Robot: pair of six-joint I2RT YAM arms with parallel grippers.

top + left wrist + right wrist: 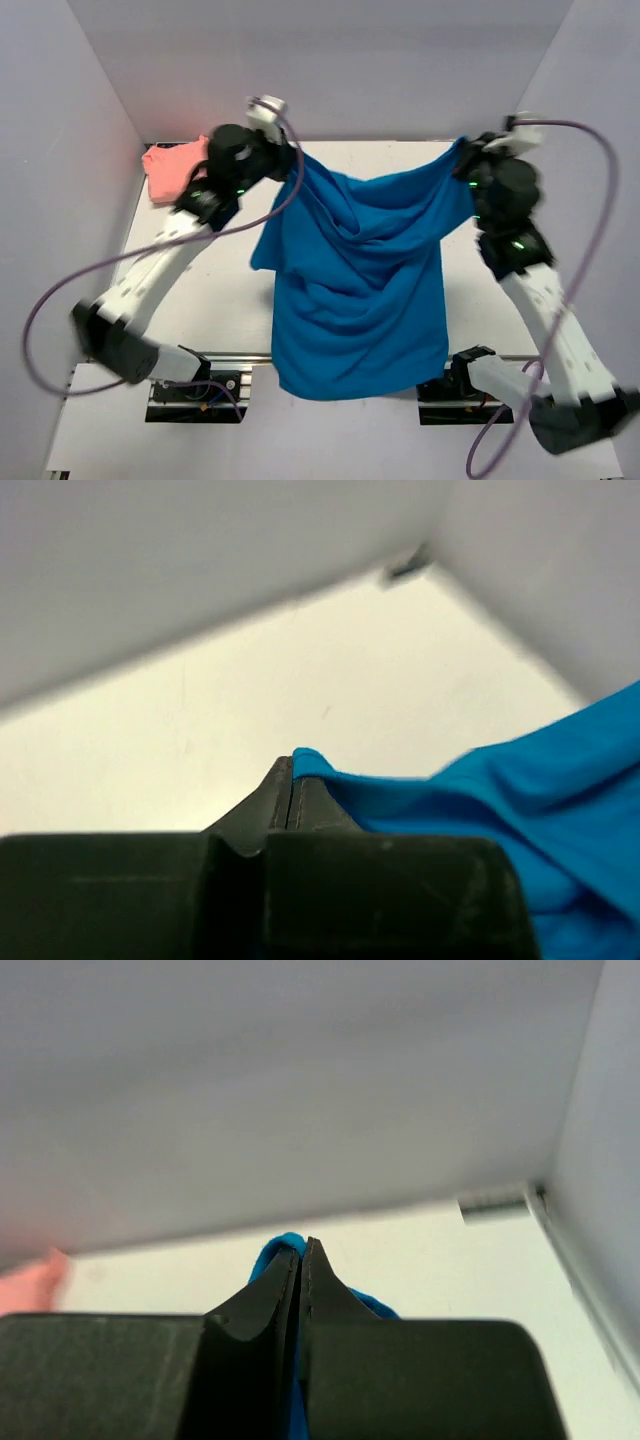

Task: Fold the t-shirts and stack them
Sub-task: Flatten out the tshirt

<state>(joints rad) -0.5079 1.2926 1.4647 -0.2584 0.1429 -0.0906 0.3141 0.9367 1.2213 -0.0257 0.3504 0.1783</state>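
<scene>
The bright blue t-shirt (360, 290) hangs spread in the air between both arms, sagging in the middle, its lower hem over the near table edge. My left gripper (296, 160) is shut on its upper left corner; in the left wrist view the cloth (480, 800) runs right from the pinched tip of the gripper (291, 765). My right gripper (466, 152) is shut on the upper right corner, blue cloth (280, 1248) poking out beside the closed tips of the gripper (303, 1250). The salmon pink t-shirt (172, 168) lies folded at the far left corner of the table.
White walls close in the table (220, 290) on the left, back and right. Purple cables loop off both arms. The arm bases and a rail (240, 356) sit at the near edge, partly behind the hanging blue cloth.
</scene>
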